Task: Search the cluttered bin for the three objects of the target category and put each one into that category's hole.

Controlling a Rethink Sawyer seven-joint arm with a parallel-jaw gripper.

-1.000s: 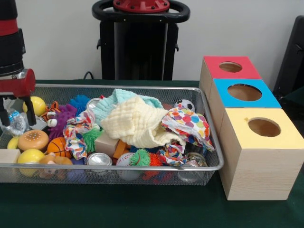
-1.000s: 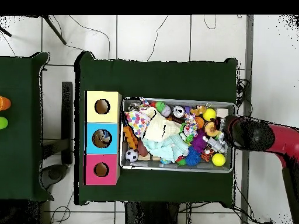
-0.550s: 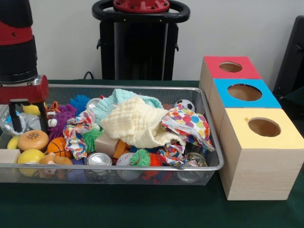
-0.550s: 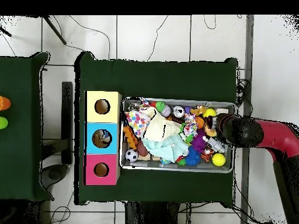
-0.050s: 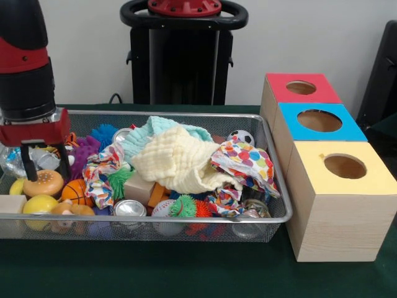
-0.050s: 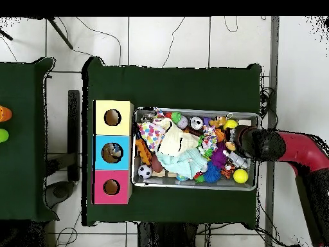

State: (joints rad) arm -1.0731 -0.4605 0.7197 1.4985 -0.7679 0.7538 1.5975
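Observation:
A wire mesh bin (image 5: pixel 273 162) is packed with toys, cloths and cans. My gripper (image 5: pixel 46 169) hangs open over the bin's left end, its two black fingers (image 5: pixel 28 162) pointing down. A crumpled clear plastic bottle (image 5: pixel 42 158) lies behind and between the fingers; I cannot tell whether they touch it. Just below the fingers sit a burger toy (image 5: pixel 43 182) and a small basketball (image 5: pixel 75 191). Three wooden boxes stand to the right, each with a round hole: red (image 5: pixel 301 87), blue (image 5: pixel 319 120) and yellow (image 5: pixel 345 166). In the overhead view the gripper (image 6: pixel 247 143) is over the bin's right end (image 6: pixel 256 168).
A pale yellow cloth (image 5: pixel 177 158), a teal cloth (image 5: pixel 152 128) and a polka-dot cloth (image 5: pixel 248 161) cover the bin's middle. A soccer ball (image 5: pixel 241 137), silver cans (image 5: pixel 129 208), yellow balls (image 5: pixel 38 203) and spiky balls (image 5: pixel 183 207) lie around them. The boxes stand close against the bin's right side.
The arm has moved from the bin's left edge inward over the toys, and a little lower. The yellow ball behind it is now hidden. Nothing was picked up.

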